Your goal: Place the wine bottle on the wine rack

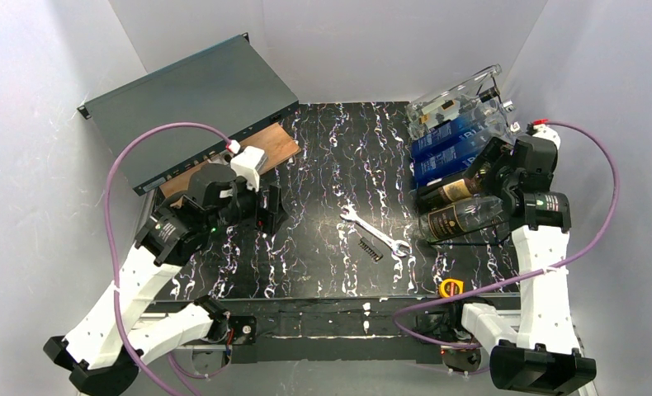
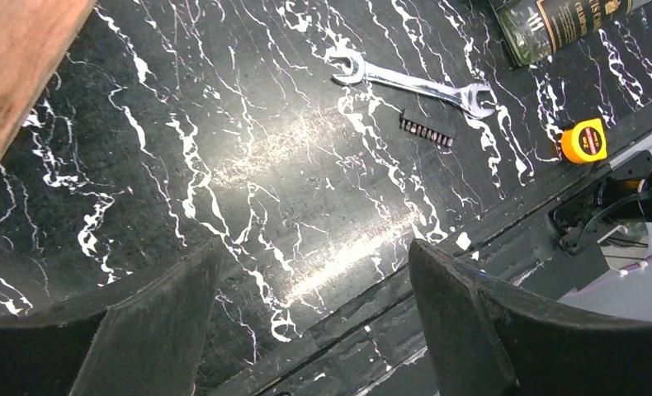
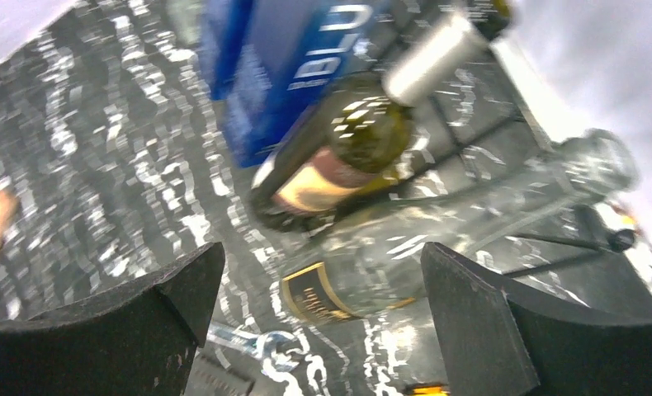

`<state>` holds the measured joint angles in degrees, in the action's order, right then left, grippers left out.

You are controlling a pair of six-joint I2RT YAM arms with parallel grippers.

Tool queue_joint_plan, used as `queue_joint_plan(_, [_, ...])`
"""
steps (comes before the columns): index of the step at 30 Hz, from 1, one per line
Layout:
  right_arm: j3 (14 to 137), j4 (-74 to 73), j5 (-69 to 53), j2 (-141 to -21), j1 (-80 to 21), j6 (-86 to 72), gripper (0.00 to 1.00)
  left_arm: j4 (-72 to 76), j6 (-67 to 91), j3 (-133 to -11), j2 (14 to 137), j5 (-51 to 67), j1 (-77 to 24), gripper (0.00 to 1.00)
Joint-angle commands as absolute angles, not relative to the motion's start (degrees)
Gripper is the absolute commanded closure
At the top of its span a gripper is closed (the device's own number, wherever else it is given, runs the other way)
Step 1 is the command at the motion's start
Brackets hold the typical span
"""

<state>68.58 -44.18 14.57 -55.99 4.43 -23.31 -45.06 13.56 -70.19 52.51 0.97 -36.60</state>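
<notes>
The black wire wine rack [image 1: 478, 241] stands at the table's right side and holds several lying bottles. Its nearest row holds a clear wine bottle with a black and gold label [image 1: 463, 221]. A dark bottle with a tan label [image 1: 453, 191] and blue bottles [image 1: 451, 144] lie behind it. My right gripper [image 1: 486, 172] is open and empty, just above these bottles. In the right wrist view the clear bottle [image 3: 372, 272] lies below my open right gripper [image 3: 321, 252], with rack wires [image 3: 554, 241] to the right. My left gripper [image 1: 269, 210] is open and empty over the table's left part [image 2: 314, 247].
A wrench [image 1: 376, 231], a black bit holder [image 1: 370, 250] and a yellow tape measure [image 1: 451, 288] lie on the marbled table left of and in front of the rack. A dark grey metal case [image 1: 191, 107] and a wooden board [image 1: 273, 148] sit at the back left.
</notes>
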Motion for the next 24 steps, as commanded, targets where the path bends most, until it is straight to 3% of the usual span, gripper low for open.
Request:
queue_joint_plan(1, [71.74,-37.07,-5.88,-54.94,4.25,-20.23,0.02,-45.11,12.19,-71.80,49.22,-2.61,-36.73,0.18])
queue_joint_plan(4, [73.21,-32.97,-15.97,-55.83,3.60,-20.67,0.01,-45.36,12.60,-73.73,47.34,-4.71,-36.74,0.16])
queue_joint_plan(8, [76.82,-30.38,-20.68,-57.95,3.30,-22.40,0.02,-44.48,13.17,-76.02,44.20,-7.89,-36.74,0.11])
queue_joint_plan(15, [85.96,-30.56,-18.82,-60.61,3.34,-19.74,0.01,-39.89,11.03,-80.81,38.87,-14.82,-36.74,0.02])
queue_joint_plan(24, [94.38,-28.11,-14.73,-61.05,3.21,-19.44,0.02,-29.80,7.03,-85.38,34.51,-17.07,-36.74,0.02])
